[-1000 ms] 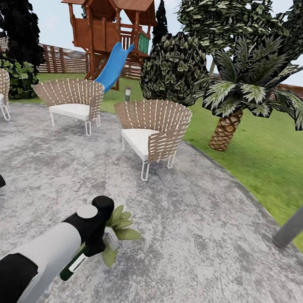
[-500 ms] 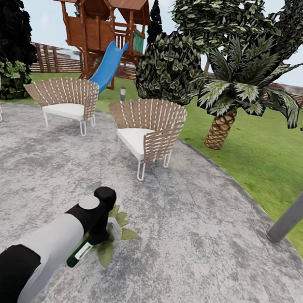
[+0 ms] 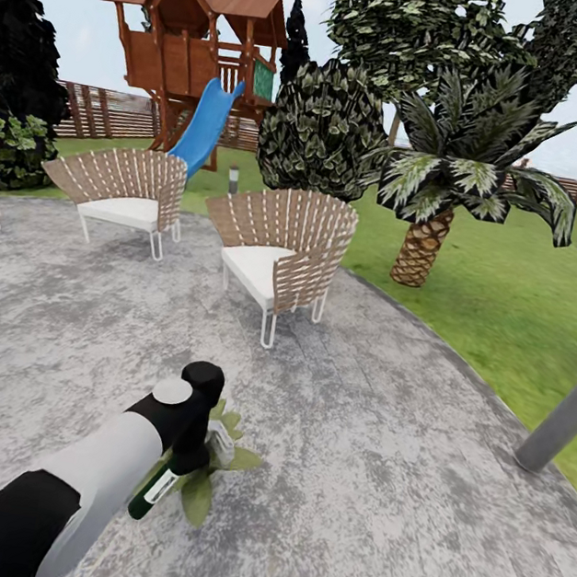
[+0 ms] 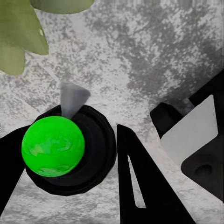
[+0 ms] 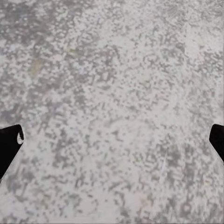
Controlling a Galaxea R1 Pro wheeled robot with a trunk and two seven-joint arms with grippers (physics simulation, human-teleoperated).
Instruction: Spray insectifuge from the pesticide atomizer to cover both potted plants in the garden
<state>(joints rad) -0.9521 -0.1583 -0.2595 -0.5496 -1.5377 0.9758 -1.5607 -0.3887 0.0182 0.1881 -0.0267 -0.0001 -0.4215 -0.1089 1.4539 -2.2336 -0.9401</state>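
Grey speckled paving of the patio, bordered by green lawn.

Left gripper: lowered over the paving at the near left, closed on the pesticide atomizer, a slender bottle with a dark base tilted down and leftward; left wrist view shows its green top held in a black collar between the dark fingers.

Potted plant: low green rosette just beyond the gripper, partly hidden behind it.

Right gripper: fingertips set wide apart over bare paving.

Three wicker chairs beyond; palm; wooden playhouse with blue slide; grey post at right.
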